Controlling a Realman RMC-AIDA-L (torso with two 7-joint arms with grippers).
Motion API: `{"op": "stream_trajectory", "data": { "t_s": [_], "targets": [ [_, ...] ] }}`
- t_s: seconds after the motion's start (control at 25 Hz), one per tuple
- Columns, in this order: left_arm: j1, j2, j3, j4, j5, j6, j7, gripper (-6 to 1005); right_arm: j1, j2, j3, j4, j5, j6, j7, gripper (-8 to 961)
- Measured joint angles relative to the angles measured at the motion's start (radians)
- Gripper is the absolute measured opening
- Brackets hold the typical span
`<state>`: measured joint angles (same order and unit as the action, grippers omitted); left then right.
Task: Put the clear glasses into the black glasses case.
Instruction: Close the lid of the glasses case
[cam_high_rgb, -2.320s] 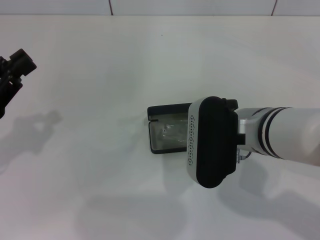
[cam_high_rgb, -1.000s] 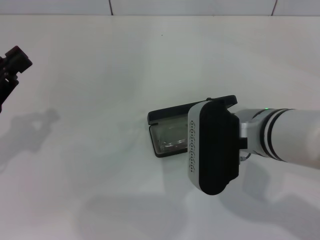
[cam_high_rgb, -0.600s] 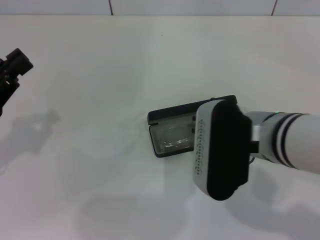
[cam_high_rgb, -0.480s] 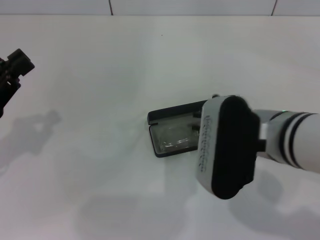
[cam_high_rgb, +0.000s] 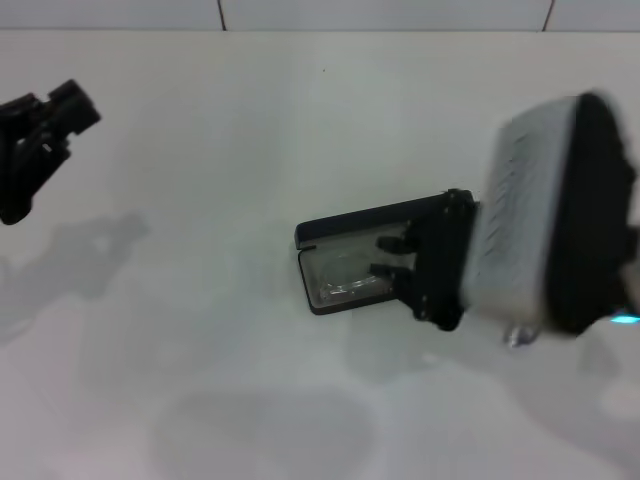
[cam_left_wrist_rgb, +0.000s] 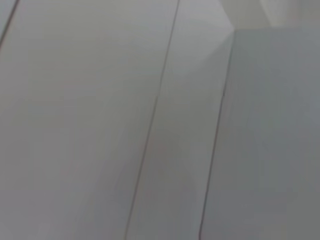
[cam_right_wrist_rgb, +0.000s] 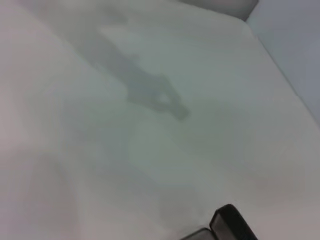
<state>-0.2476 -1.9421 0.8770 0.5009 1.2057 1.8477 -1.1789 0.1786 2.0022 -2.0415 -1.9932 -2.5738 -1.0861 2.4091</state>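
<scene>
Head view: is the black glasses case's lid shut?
No: the black glasses case lies open, the clear glasses showing inside.

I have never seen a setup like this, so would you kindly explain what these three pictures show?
It is a two-armed robot at a white table. The head view looks down from its head; the other two come from cameras on its wrists and show mostly bare surface. On the table lies the open case with the glasses inside. The right gripper hangs over the case's right end, fingers apart, holding nothing. The left gripper is at the far left, off the table.
</scene>
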Motion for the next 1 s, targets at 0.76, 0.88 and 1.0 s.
{"op": "stream_trajectory", "data": {
  "t_s": [0.76, 0.88, 1.0],
  "targets": [
    [-0.228, -0.147, 0.015, 0.069, 0.258, -0.157, -0.104, 141, -0.12, 0.006, 1.269, 0.508, 1.081, -0.503, -0.507, 199],
    [-0.309, -0.147, 0.069, -0.011, 0.275, -0.259, -0.104, 141, -0.117, 0.006, 1.385, 0.657, 1.13, -0.556, -0.576, 201],
    [-0.376, -0.147, 0.143, -0.059, 0.28, -0.354, -0.103, 141, -0.113, 0.006, 1.471, 0.772, 1.142, -0.595, -0.637, 202]
  ]
}}
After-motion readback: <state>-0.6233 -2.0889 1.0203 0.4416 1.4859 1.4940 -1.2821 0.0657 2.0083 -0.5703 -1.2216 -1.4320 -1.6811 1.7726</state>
